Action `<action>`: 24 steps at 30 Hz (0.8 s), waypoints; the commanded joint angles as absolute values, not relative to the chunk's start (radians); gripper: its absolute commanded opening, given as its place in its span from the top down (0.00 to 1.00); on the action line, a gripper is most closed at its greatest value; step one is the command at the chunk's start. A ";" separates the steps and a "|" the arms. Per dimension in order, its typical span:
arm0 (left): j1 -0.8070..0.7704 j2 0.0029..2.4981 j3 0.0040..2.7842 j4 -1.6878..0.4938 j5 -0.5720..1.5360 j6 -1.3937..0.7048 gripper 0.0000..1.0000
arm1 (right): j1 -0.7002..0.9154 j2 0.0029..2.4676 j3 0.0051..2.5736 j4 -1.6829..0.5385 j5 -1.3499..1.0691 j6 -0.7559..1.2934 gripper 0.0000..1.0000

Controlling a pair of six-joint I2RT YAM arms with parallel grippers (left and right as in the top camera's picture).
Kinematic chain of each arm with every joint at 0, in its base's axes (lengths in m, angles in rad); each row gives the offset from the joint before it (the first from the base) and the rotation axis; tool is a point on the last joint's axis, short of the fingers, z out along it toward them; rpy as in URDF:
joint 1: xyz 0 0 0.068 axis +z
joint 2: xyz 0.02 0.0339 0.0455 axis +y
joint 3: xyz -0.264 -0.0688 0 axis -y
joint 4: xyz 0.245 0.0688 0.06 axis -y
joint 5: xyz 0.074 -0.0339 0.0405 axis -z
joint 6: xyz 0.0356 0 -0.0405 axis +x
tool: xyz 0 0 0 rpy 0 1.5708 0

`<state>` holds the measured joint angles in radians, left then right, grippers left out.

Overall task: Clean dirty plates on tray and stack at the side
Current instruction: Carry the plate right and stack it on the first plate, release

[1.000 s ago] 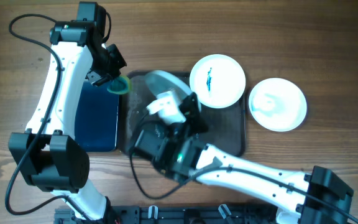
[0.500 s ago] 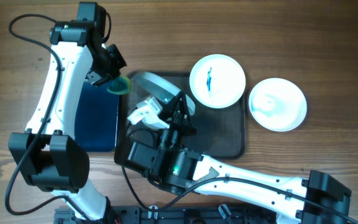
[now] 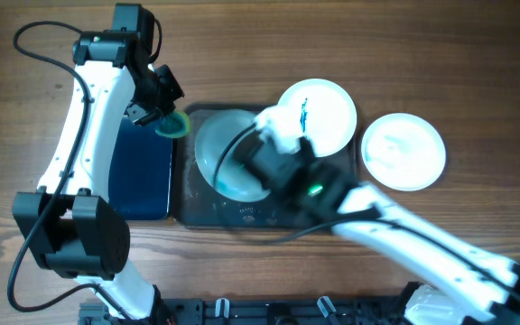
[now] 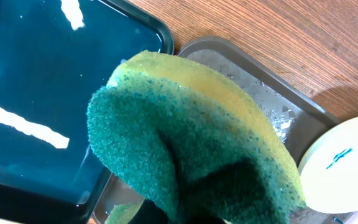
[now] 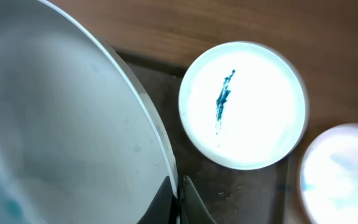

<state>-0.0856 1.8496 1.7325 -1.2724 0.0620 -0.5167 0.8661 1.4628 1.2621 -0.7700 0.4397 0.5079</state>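
A white plate (image 3: 227, 155) hangs over the left half of the dark tray (image 3: 269, 215), with a faint blue trace near its lower edge. My right gripper (image 3: 262, 143) is shut on its right rim. The right wrist view shows the two fingers (image 5: 194, 205) pinching the rim of that plate (image 5: 61, 124). A second plate (image 3: 316, 117), marked with a blue streak (image 5: 224, 94), sits at the tray's back right corner. A third plate (image 3: 403, 151) rests on the table right of the tray. My left gripper (image 3: 165, 116) is shut on a green and yellow sponge (image 4: 191, 137) at the tray's back left corner.
A glossy dark blue-black tray (image 3: 143, 176) lies directly left of the main tray, under the left arm. The right arm stretches from the front right across the tray's front right part. Bare wooden table (image 3: 477, 72) surrounds the trays.
The right arm has swung from the tray's front left toward the right. The plate it holds has come from a steep tilt at the back to lie flatter over the tray's left half. The left arm stayed put.
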 commanded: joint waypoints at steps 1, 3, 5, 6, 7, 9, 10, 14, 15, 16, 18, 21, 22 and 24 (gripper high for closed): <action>-0.096 1.848 1.726 -1.269 0.075 -0.501 0.96 | 0.620 1.335 1.303 -0.776 0.004 0.620 0.96; -0.098 1.848 1.726 -1.269 0.075 -0.502 0.96 | 0.488 1.302 1.303 -0.785 -0.093 0.630 0.96; -0.100 1.848 1.726 -1.268 0.075 -0.501 0.96 | 0.362 1.283 1.303 -0.811 -0.132 0.631 0.96; -0.103 1.848 1.726 -1.268 0.075 -0.502 0.96 | 0.315 1.279 1.303 -0.826 -0.131 0.631 0.96; -0.104 1.848 1.726 -1.268 0.075 -0.502 0.96 | 0.261 1.277 1.303 -0.848 -0.131 0.630 0.96; -0.109 1.848 1.726 -1.266 0.075 -0.505 0.96 | 0.130 1.277 1.303 -0.897 -0.131 0.630 0.96; -0.113 1.848 1.726 -1.264 0.075 -0.505 0.96 | 0.047 1.283 1.303 -0.925 -0.131 0.627 0.96; -0.129 1.848 1.726 -1.256 0.075 -0.505 0.96 | -0.184 1.326 1.298 -0.990 -0.102 0.570 0.96; -0.133 1.848 1.726 -1.253 0.075 -0.505 0.96 | -0.223 1.344 1.293 -1.005 -0.086 0.559 0.96; -0.136 1.848 1.726 -1.249 0.075 -0.505 0.96 | -0.263 1.368 1.279 -1.016 -0.077 0.543 0.96; -0.141 1.848 1.726 -1.245 0.075 -0.505 0.96 | -0.303 1.402 1.246 -1.023 -0.073 0.526 0.96; -0.142 1.848 1.726 -1.243 0.075 -0.505 0.96 | -0.334 1.459 1.190 -1.016 -0.039 0.524 0.96; -0.142 1.848 1.726 -1.243 0.074 -0.505 0.96 | -0.337 1.480 1.167 -1.005 -0.022 0.524 0.96; -0.142 1.848 1.726 -1.243 0.074 -0.505 0.96 | -0.337 1.510 1.135 -0.987 -0.021 0.524 0.96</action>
